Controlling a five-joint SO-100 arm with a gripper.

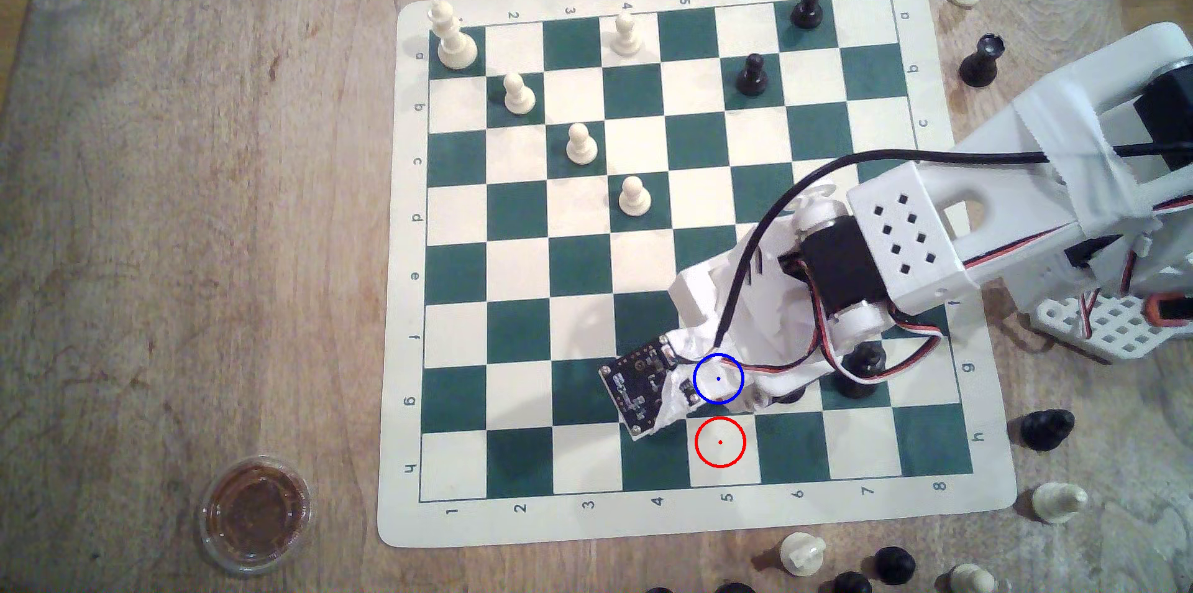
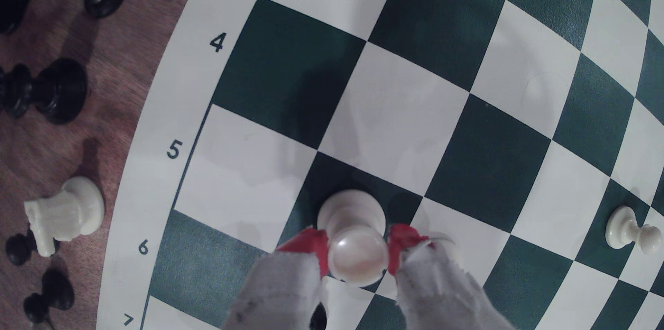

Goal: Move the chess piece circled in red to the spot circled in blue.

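One arm over the board. Exterior view, left to right: plastic cup (image 1: 255, 512) with brown contents on the wooden table (image 1: 161, 212) off the board's near-left corner. Green-and-white chess mat (image 1: 645, 522) next. Four cream pieces run diagonally across its upper left — the tallest (image 1: 454, 38) in the far-left corner square. Two black pawns (image 1: 752, 75) sit on the far right squares, and loose black and cream pieces line the table beyond the far edge.

Red ring (image 1: 720, 442) marks a bare white square in row h, column 5. Blue ring (image 1: 718, 379), one row up, is drawn over the arm's white wrapping, so the square under it is hidden in this view. Arm (image 1: 904, 244) comes in from the exterior view's right, with a small circuit board (image 1: 636, 388) at its tip. More loose pieces lie on the table off the right and near edges.

Wrist view: gripper (image 2: 358, 256) is clamped on the cream chess piece (image 2: 354, 233) — red-tipped fingers (image 2: 309, 243) press on both sides of its upper part. Piece stands upright, base on a dark green square one row in from the numbered edge, roughly level with the 5–6 labels. Whether the base touches the mat or hangs just above it, I can't tell. Cream pawn (image 2: 632, 233) stands well apart, further up the board.
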